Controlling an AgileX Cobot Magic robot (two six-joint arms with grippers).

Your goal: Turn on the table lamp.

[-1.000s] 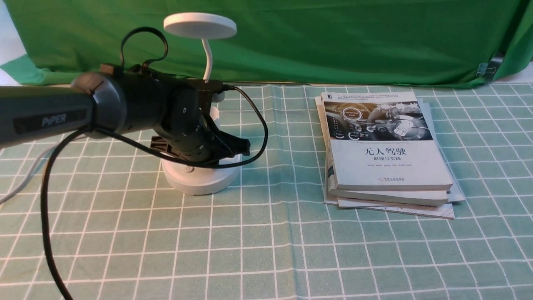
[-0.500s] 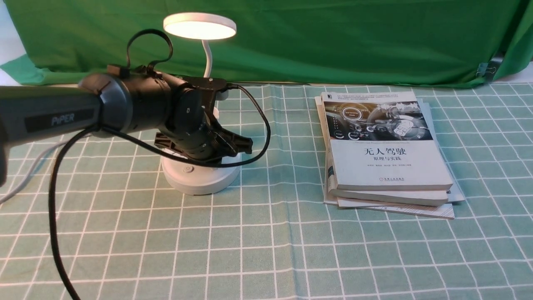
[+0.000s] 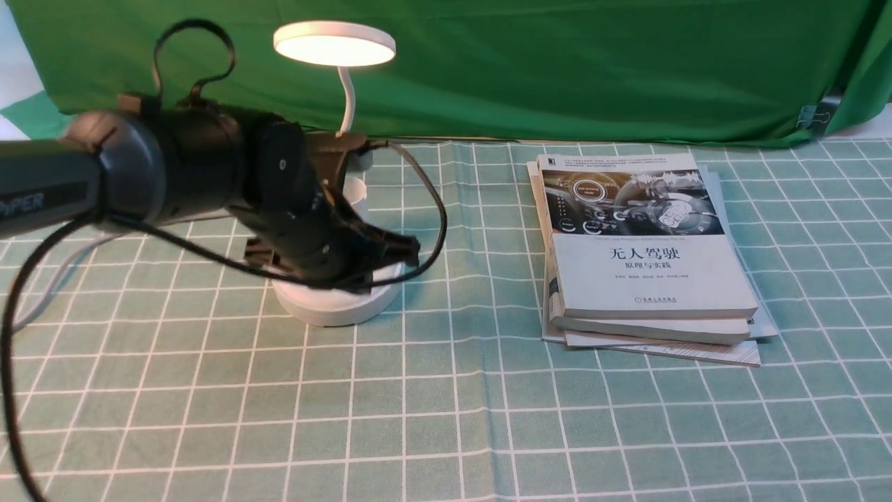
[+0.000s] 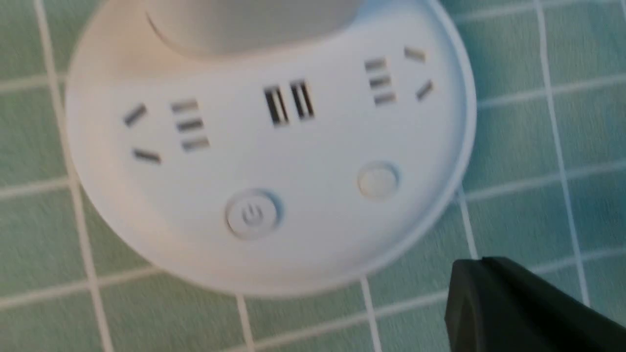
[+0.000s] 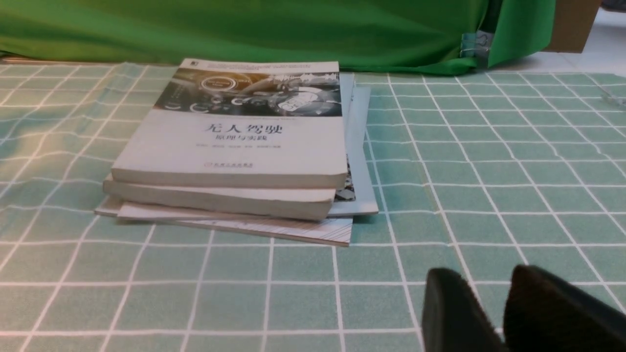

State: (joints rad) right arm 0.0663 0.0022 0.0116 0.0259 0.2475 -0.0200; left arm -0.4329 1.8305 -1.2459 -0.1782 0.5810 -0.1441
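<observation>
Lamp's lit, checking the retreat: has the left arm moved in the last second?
Yes. Against the table lamp, whose base stays put, the left arm has shifted toward the robot's left, away from the lamp's neck.

1. Table lamp (image 3: 334,43): was white throughout; the underside of its disc head showed warm cream-yellow, and the slots in its base were dark grey.
2. Tablecloth (image 3: 488,418): was pale sea-green, checked with thin white grid lines.
3. Backdrop (image 3: 592,70), far side: was plain saturated green.
4. Stack of books (image 3: 648,265), right: the top cover was white with black characters, with a dark pictorial band at its far end; page edges were off-white.
5. Left arm (image 3: 174,174): was black and dark grey with pale lettering; its cable (image 3: 435,209) and the left gripper (image 3: 408,247) were black.
6. Right gripper (image 5: 506,303): was matt black.
</observation>
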